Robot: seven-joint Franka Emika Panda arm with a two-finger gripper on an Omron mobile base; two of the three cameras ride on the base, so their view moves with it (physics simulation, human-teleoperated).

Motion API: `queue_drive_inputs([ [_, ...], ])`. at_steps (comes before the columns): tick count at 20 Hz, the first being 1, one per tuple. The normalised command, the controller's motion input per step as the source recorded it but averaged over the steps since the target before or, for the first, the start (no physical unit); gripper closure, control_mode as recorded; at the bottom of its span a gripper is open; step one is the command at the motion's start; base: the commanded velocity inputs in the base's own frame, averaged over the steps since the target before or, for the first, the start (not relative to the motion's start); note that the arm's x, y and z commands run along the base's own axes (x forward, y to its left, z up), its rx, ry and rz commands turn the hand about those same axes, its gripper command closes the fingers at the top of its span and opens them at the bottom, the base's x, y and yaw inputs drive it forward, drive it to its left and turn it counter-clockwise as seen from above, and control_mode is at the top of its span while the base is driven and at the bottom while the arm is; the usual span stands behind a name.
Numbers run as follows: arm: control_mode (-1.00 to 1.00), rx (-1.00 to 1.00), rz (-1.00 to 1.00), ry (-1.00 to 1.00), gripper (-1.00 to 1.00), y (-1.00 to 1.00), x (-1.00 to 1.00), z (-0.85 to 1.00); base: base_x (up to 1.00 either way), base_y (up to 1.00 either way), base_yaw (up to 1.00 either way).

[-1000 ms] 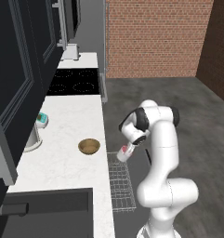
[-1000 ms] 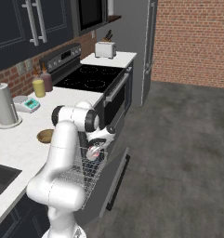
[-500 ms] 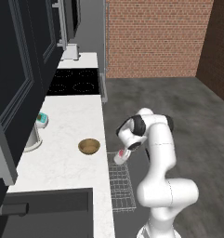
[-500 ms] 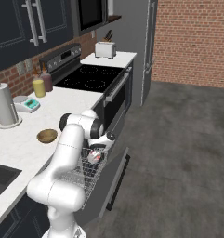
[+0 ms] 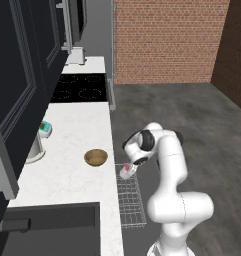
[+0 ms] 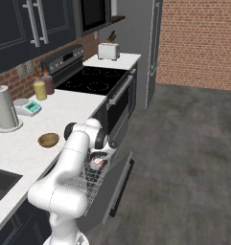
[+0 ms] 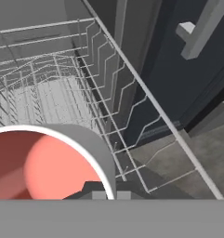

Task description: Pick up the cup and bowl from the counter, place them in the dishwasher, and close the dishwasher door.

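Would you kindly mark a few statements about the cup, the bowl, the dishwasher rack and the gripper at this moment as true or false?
1. The gripper is shut on the cup. True.
2. The bowl already sits in the wire rack. False: it rests on the counter.
3. The cup hangs over the pulled-out rack. True.
4. The dishwasher door is closed. False: it is dropped open.
5. The cup's inside is blue. False: the hand view shows it pinkish-red.

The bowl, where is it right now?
The bowl sits on the white counter near its front edge, in the left base view between the black stovetop and the sink, just left of the gripper over the rack.
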Motion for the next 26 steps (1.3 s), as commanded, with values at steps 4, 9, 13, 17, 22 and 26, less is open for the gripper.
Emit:
queue_drive_inputs([
  [4, -1.0, 0.0, 0.0, 0.0, 1.0, 0.1, 0.28, -0.43, 0.0, 0.0, 0.0],
  [9, -1.0, -0.01, 0.0, 0.0, 1.0, 0.0, 0.19, -0.55, 0.0, 0.0, 0.0],
  [13, -1.0, -0.02, 0.0, 0.0, 1.0, 0.0, 0.1, -0.52, 0.0, 0.0, 0.0],
  [17, -1.0, -0.05, 0.0, 0.0, -1.0, -0.03, 0.01, -0.52, 0.0, 0.0, 0.0],
  [22, -1.0, -0.14, 0.07, -0.02, -1.0, -0.53, -0.29, -0.55, 0.0, 0.0, 0.0],
  [26, -1.0, -0.17, 0.12, -0.07, -1.0, -0.57, -0.44, -0.48, 0.0, 0.0, 0.0],
])
